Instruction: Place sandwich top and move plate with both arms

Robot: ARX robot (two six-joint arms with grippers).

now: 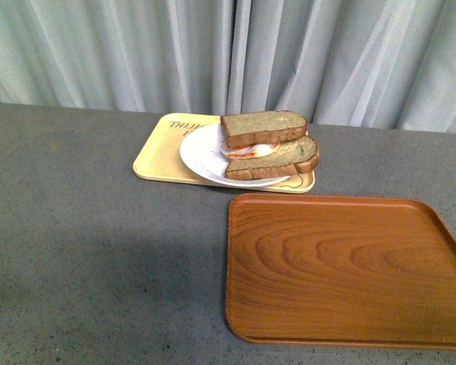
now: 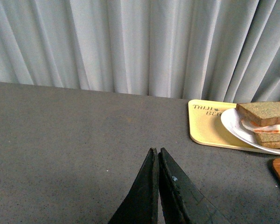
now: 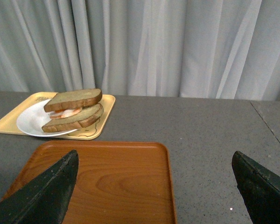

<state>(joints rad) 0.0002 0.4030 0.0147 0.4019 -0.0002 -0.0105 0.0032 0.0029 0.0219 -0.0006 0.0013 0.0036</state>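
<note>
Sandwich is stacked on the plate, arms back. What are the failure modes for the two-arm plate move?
1. The sandwich top sits skewed on the lower slice, filling showing at one side; a tilted or uneven lift might slide it off.
2. The plate lies on the yellow tray, so its wide, low rim gives little to grip, and the tray could drag along.
3. The sandwich sits on the plate's right half; that off-centre load may tip the plate toward the wooden tray.

Dark lettering sits on the yellow tray (image 2: 206,125), near its far corner: "THIN…" up top, "BEA…" beneath, the rest hidden under the plate (image 2: 234,126).
</note>
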